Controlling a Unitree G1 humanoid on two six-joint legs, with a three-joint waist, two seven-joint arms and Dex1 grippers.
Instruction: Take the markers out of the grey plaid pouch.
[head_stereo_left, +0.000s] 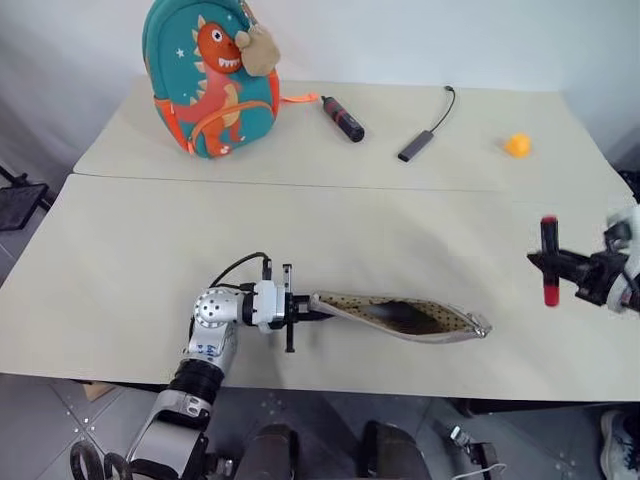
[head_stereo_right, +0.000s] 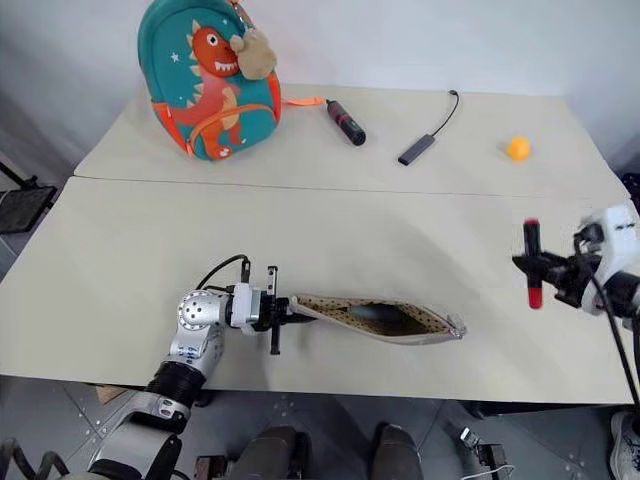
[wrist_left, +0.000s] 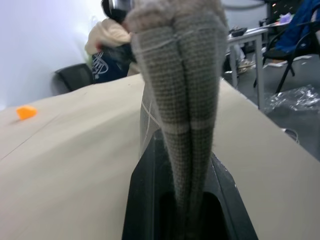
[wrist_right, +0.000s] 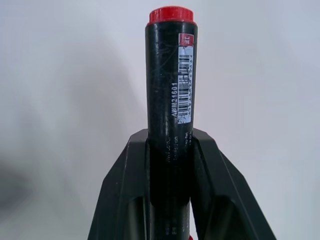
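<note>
At about ten o'clock on the table (head_stereo_left: 120, 250) stands a teal backpack (head_stereo_left: 212, 80) with an orange dinosaur on it and a tan soft toy hanging near its top. Down at seven o'clock, the left gripper (head_stereo_left: 296, 308) is closed tight on one end of the grey plaid pouch (head_stereo_left: 400, 317). The pouch stretches out toward the right, near six o'clock, and its zip is open, so you can see the beige dotted inside. There is a dark shape in the opening, but it is too dim to say what it is. Up at twelve o'clock lies a black-and-red tube (head_stereo_left: 343, 118) with an orange strap, and just right of it a small grey stick (head_stereo_left: 416, 145) on a black cord. At two o'clock sits a little orange ball (head_stereo_left: 517, 145). At three o'clock the right gripper (head_stereo_left: 556, 265) pinches a red marker (head_stereo_left: 548, 260) and holds it upright above the table, well apart from the pouch. The marker has a black body and a red cap. A white sticker with a barcode on it reads something like "AWM21601".
</note>
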